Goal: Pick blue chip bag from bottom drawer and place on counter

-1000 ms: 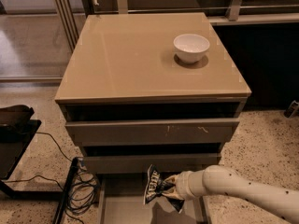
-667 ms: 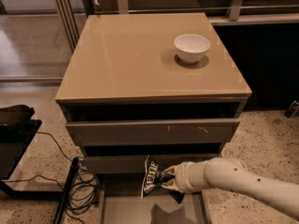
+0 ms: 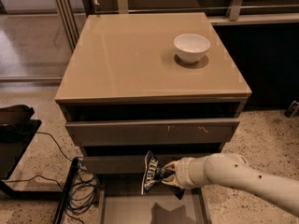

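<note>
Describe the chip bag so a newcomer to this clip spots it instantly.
Find the tan counter with the white bowl, then drop to the open bottom drawer. Just above its tray, the claw on the white arm grips the blue chip bag: the only crinkled navy thing with white lettering.

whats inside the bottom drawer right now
The bottom drawer shows only bare floor. The tool grips the blue chip bag above it; bag and arm hide the drawer's rear part, and its front lies out of view.
</note>
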Robot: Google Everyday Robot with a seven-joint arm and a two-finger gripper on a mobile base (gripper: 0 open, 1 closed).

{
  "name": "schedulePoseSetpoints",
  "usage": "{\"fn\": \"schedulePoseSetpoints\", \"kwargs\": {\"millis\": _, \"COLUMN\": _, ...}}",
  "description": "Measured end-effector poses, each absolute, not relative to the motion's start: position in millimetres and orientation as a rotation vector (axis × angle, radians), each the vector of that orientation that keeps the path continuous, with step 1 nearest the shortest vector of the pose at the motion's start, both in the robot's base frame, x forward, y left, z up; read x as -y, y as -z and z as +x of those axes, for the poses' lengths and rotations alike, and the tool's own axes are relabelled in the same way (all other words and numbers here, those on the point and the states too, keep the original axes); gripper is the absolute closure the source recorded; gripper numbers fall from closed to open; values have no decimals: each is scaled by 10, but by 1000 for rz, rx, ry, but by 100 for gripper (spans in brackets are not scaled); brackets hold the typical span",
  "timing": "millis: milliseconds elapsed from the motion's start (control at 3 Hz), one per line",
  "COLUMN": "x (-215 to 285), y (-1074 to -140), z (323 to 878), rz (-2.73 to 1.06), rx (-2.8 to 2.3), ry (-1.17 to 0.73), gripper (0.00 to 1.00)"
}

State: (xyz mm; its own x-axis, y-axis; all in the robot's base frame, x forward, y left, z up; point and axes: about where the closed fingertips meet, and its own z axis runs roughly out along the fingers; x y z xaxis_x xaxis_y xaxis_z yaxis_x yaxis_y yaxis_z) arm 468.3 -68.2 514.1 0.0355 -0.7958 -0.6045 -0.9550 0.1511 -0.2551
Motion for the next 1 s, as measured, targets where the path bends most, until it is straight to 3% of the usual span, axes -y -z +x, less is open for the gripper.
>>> {"fn": "schedulePoseSetpoints", "kwargs": {"millis": 1000, "x": 186, "y": -6405, "z": 4271, "rz": -1879, "rx": -1479, "ry": -142, "gripper": 100}}
